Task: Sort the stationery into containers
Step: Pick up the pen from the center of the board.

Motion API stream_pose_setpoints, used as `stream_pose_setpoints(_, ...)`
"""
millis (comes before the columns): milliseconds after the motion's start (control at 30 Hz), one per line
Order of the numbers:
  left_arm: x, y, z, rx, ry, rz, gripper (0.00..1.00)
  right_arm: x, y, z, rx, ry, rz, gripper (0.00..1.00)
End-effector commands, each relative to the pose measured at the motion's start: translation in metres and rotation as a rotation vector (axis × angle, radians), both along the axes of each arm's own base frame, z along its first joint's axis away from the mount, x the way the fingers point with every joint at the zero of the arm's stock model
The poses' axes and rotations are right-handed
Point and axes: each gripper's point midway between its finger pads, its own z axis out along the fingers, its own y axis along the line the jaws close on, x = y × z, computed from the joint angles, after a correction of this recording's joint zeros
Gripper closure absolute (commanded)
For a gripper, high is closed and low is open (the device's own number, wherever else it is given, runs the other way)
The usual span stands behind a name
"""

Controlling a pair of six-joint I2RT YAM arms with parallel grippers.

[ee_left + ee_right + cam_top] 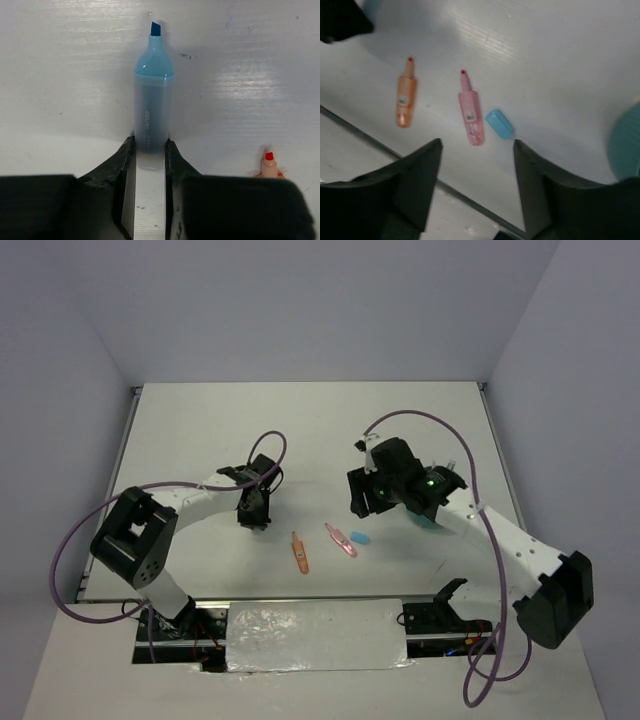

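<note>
Lying nearest the arm bases, an orange highlighter (299, 552) rests on the white table (200, 430), uncapped, with its thin tip pointing away from the near edge. A little beyond it and to its right lies a pink highlighter (340, 539), also uncapped and set at a slant. A small light blue cap (359, 538) sits just beside the pink body on its right. Further right, the teal cup (432, 521) stands on the table, mostly hidden under the right arm, so its compartments cannot be seen. To the left of the orange highlighter, the left gripper (150, 142) is down at the table and clenched on a light blue highlighter (152, 95). Its two fingers (125, 165) press against both sides of the rear end. That highlighter is uncapped, and its dark blue chisel tip points away from the wrist. Farthest back, the right gripper (477, 142) hangs above the pink highlighter and the cap, its claw released and spread wide with nothing between the fingers. All three highlighters lie outside the cup
</note>
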Motion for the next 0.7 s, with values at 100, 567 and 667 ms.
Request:
stream_pose_setpoints(100, 0.015, -0.012, 0.057, -0.078, -0.113, -0.015, 1.00, 0.023, -0.008, -0.042, -0.139, -0.004, -0.034, 0.46)
stream_pose_setpoints(567, 0.006, -0.024, 0.150, -0.257, -0.324, -0.175, 1.00, 0.018, -0.012, -0.099, -0.282, 0.080, 0.129, 0.53)
stream_pose_setpoints(667, 0.003, -0.023, 0.160, -0.278, -0.362, -0.193, 1.00, 0.013, -0.004, -0.102, -0.259, 0.103, 0.166, 0.54)
